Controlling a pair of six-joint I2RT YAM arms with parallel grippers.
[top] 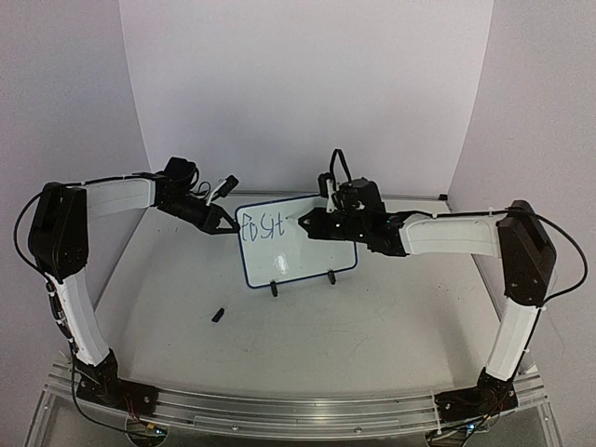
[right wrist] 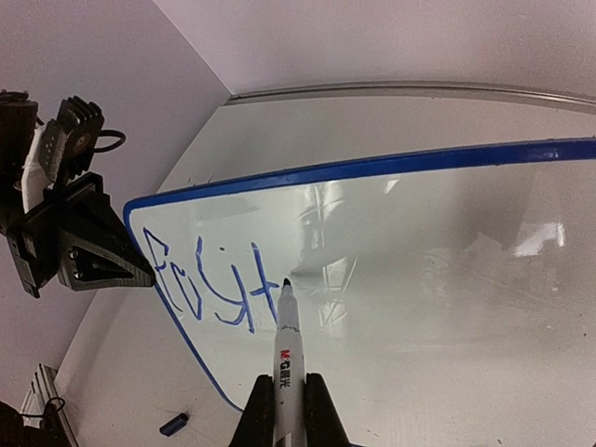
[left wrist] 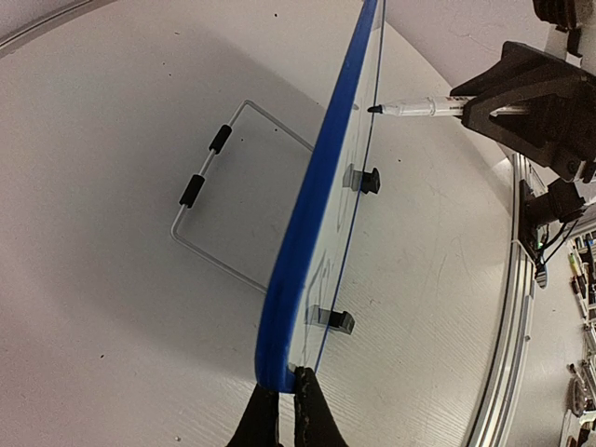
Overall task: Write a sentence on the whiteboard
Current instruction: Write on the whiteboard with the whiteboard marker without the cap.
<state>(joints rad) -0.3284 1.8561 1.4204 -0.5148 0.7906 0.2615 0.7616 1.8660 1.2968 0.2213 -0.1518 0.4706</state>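
Marker point(right wrist: 287, 340) held tight in right gripper point(right wrist: 287, 384), tip right by the last letter | whiteboard point(top: 303, 251) stands mid-table point(top: 391, 321), left gripper point(left wrist: 279, 396) pinching its side edge | sentence point(right wrist: 209, 279) has only a few letters | most words left to write

From my overhead feed: the whiteboard point(top: 307, 256), white with a thin blue frame, stands on edge on two black clip feet point(top: 274, 289) at the middle of the table point(top: 372, 317). The sentence point(top: 261, 228) amounts to a few dark-blue letters at its upper left.
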